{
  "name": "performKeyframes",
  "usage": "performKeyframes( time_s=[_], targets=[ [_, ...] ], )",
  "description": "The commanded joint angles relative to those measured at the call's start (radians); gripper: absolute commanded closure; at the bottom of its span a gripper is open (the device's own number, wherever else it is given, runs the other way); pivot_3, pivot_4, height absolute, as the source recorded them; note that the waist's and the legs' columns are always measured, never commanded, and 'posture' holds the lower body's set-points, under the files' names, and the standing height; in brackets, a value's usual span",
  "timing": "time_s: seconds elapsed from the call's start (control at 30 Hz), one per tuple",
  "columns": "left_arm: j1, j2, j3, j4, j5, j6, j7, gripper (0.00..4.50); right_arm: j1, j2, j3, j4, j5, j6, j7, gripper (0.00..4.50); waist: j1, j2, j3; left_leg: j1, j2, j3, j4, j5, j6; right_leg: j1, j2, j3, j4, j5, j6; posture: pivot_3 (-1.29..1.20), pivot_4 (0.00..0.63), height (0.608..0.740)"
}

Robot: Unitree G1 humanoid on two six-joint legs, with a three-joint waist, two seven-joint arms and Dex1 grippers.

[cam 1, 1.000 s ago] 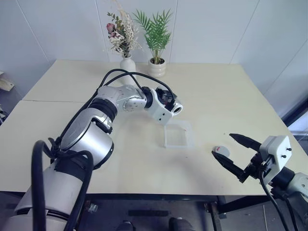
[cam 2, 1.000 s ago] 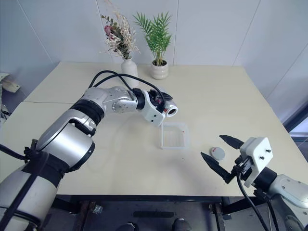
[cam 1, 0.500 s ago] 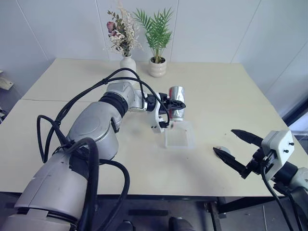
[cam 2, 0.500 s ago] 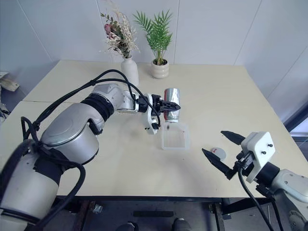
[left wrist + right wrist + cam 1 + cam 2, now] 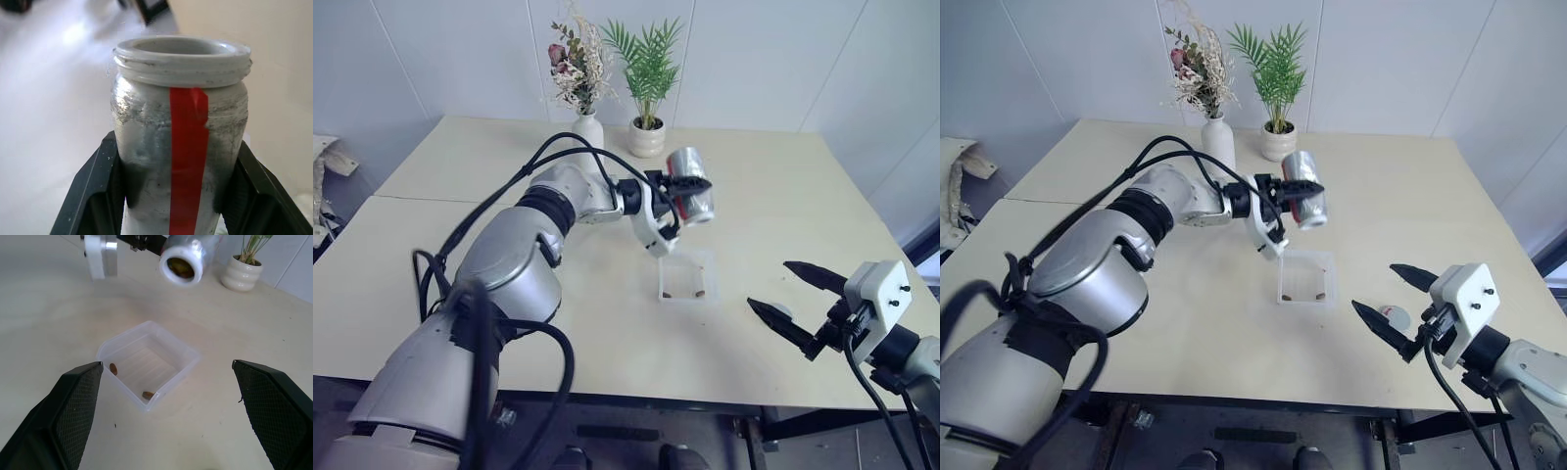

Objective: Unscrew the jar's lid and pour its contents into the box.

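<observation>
Uncapped jar tipped over box; first pieces have landed.

Nearest, right gripper (image 5: 795, 293) hovers over the table's near right edge, black fingers spread wide and empty, unmoved; the round flat grey lid (image 5: 1393, 315) lies between them on the table. Farther in, the shallow square clear-plastic box (image 5: 687, 282) now holds two small brown pieces (image 5: 113, 368), none earlier. Above its far side, left gripper (image 5: 178, 196) clamps the small silvery cylindrical jar with red stripe (image 5: 690, 199), raised higher and tilted mouth-outward since half a second ago.

Red-striped silvery jar (image 5: 181, 142), clear box (image 5: 146, 363)
</observation>
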Motion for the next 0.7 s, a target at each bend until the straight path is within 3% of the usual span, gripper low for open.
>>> performKeyframes(
  time_s=[0.03, 0.13, 0.23, 0.4, 0.7],
  targets=[
    [0.075, -0.007, 0.305, 0.0, -0.38, 0.004, -0.497, 2.44, 0.007, -0.013, -0.045, -0.02, 0.026, -0.007, 0.01, 0.04, 0.0, 0.0, 0.0, 0.0, 0.0, 0.0, 0.001, 0.0, 0.0, 0.0, 0.0, 0.0, 0.001, 0.0, 0.0, 0.0, 0.15, 0.74],
    [0.125, -0.016, 0.455, -0.034, -0.544, 0.068, -0.756, 2.44, 0.008, -0.017, -0.049, -0.017, 0.032, -0.009, 0.017, 0.04, 0.0, 0.0, 0.0, 0.0, 0.0, 0.0, 0.003, 0.0, 0.0, 0.0, 0.0, 0.0, 0.004, 0.0, 0.0, 0.0, 0.15, 0.74],
    [0.198, -0.033, 0.704, -0.056, -0.815, 0.273, -0.985, 2.44, -0.009, -0.034, -0.048, 0.009, 0.047, -0.014, 0.049, 0.04, -0.002, 0.0, 0.0, 0.0, 0.0, -0.001, 0.006, 0.0, 0.001, 0.001, 0.0, 0.0, 0.006, 0.0, 0.0, 0.0, 0.15, 0.74],
    [0.294, -0.035, 0.903, -0.105, -1.019, 0.474, -1.129, 2.44, -0.032, -0.06, -0.041, 0.043, 0.059, -0.016, 0.085, 0.04, -0.011, 0.001, 0.0, 0.001, 0.0, -0.002, 0.015, 0.0, 0.002, 0.003, 0.0, 0.0, 0.012, 0.001, 0.0, 0.0, 0.15, 0.74],
    [0.468, -0.058, 1.017, -0.16, -1.159, 0.626, -1.265, 2.44, -0.128, -0.095, 0.014, 0.122, 0.059, -0.009, 0.141, 0.04, -0.027, 0.001, 0.0, 0.003, 0.0, -0.003, 0.016, 0.004, 0.004, 0.005, 0.0, 0.0, 0.01, 0.008, -0.001, 0.0, 0.15, 0.74]
  ],
)
